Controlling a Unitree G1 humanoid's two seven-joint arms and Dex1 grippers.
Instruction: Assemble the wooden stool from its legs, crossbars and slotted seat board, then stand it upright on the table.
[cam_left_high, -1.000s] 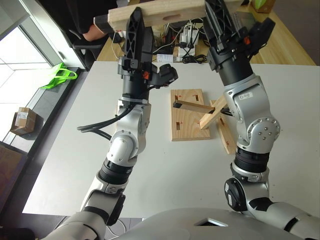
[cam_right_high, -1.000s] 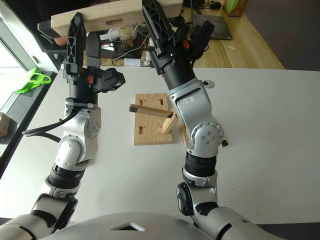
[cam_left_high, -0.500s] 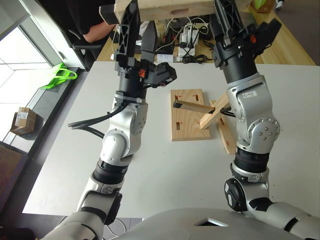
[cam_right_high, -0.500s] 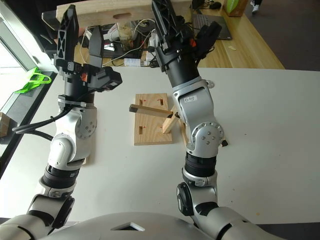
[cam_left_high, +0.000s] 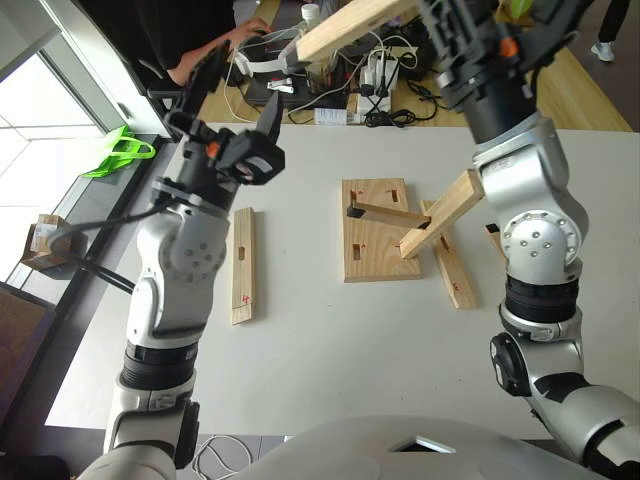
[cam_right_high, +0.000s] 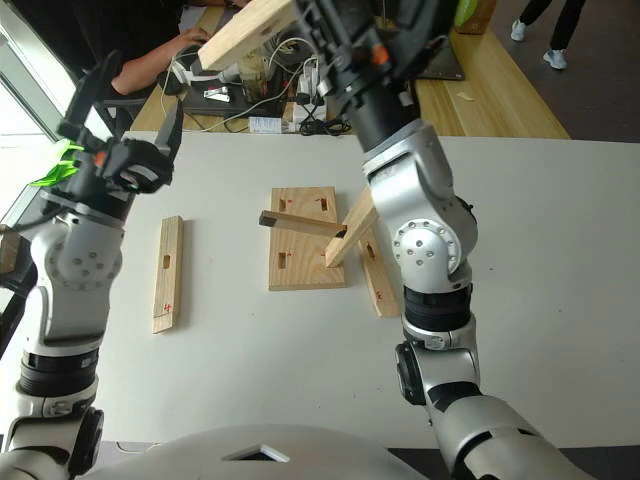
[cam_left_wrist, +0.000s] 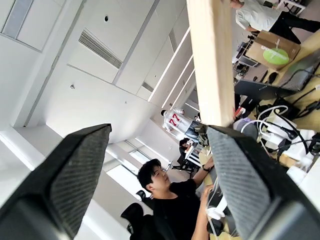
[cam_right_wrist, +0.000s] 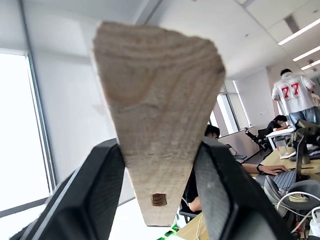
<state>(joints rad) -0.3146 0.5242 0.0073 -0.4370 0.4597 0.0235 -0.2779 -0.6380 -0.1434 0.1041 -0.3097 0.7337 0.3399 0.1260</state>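
We see the right end effector (cam_right_wrist: 159, 172) closed tight on a leg (cam_left_high: 345, 27), with one finger pressed on each side of the wood. It holds the leg high over the back of the surface (cam_left_high: 330, 345), tipped at a slant. We think it is kept up there so it does not bump the parts below. The left end effector (cam_left_wrist: 159, 177) is wide open and has nothing in it. It is up in the air near the free end of the leg but does not touch it. We think it is open like that so it can take that end or help steady it. The seat board (cam_left_high: 370, 262) lies flat in the middle of the surface, slots up, so parts can be pushed down into it. A crossbar (cam_left_high: 384, 212) hangs over the board and meets a second leg (cam_left_high: 447, 208) that leans up from the board's right edge. We cannot tell how well these two fit together. A third leg (cam_left_high: 243, 268) lies flat to the left of the board, well apart from it. One more stick (cam_left_high: 455, 275) lies flat just right of the board. Most of the stool is not yet built, so we guess the job is near its start.
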